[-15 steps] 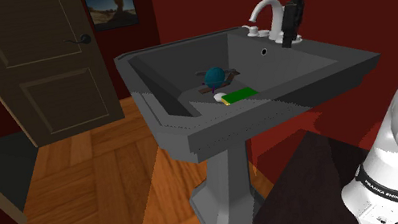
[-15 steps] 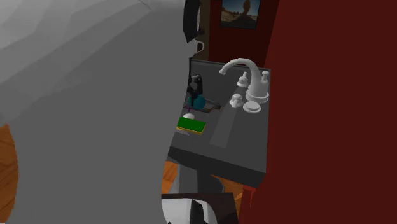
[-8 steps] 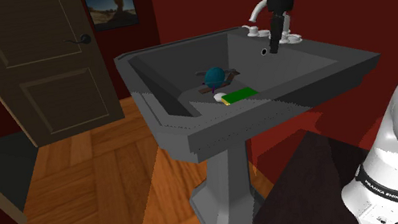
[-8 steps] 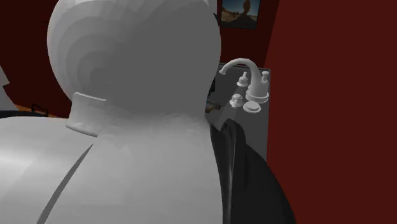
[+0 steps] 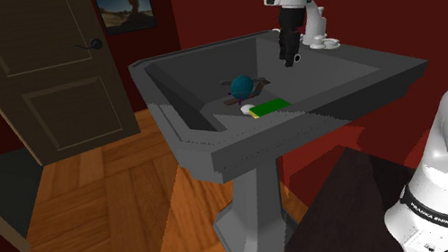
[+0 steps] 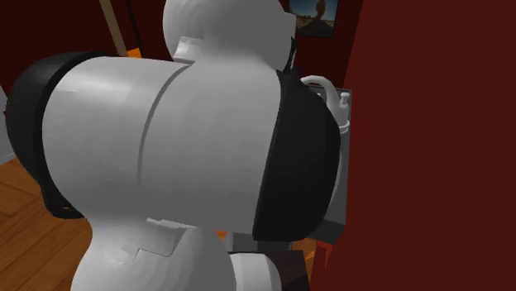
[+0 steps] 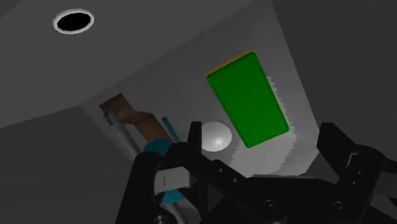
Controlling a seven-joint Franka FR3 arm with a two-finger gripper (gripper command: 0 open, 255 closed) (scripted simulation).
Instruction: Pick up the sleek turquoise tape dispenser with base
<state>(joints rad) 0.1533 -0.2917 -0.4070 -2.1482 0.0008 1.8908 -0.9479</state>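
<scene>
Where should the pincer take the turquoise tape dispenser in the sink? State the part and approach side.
Probably the tape dispenser by its rounded turquoise top, from straight above: it bulges up over a low brown base on the sink floor, and the basin walls block side approaches. The open pincer hangs above the basin; avoid the green sponge beside it.

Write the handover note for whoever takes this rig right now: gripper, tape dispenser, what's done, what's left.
Gripper: open and empty, above the basin of the dark grey pedestal sink, close to the white faucet.
Rounded turquoise tape dispenser: lies in the basin next to a green rectangular sponge and a small white round object. In the wrist view one finger partly hides it.
Done: the arm is over the sink; nothing is grasped.
Left: lower onto the dispenser, close on it, lift.
</scene>
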